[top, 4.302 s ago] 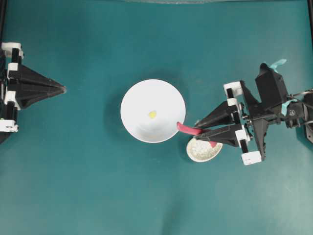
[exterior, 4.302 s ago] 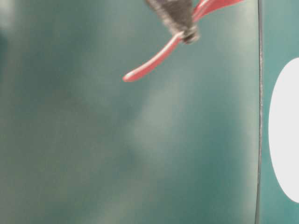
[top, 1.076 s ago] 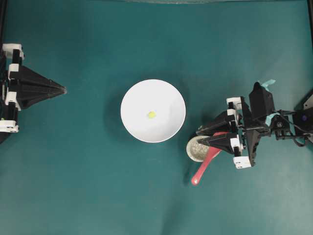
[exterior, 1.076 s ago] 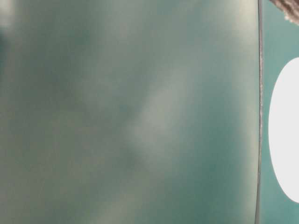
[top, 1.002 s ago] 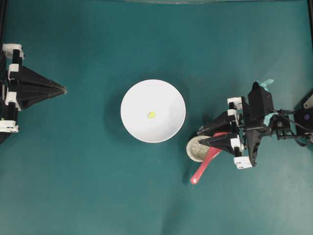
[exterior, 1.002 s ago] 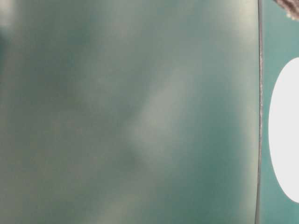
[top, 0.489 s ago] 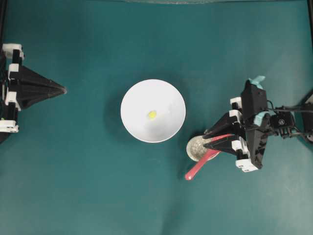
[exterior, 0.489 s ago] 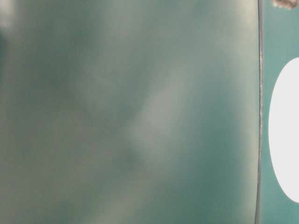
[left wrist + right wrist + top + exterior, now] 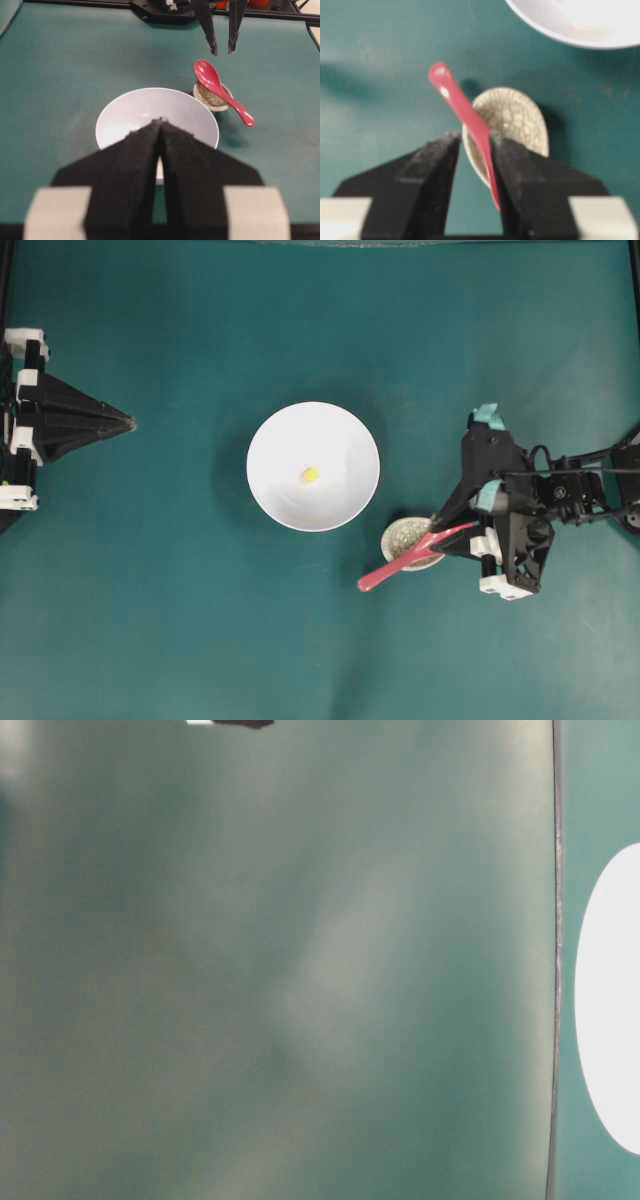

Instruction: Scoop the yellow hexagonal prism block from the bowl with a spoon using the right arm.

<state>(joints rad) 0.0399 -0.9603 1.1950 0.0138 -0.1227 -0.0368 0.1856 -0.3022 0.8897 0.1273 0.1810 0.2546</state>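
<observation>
Yellow hexagonal prism block sits dead centre in the bowl, untouched. Just beside the bowl, the spoon lies tilted across the spoon rest, handle pointing away. Right gripper hovers above the scoop end, jaws parted, gripping nothing. It probably needs to drop squarely over the handle, close firmly, and keep the scoop level!
</observation>
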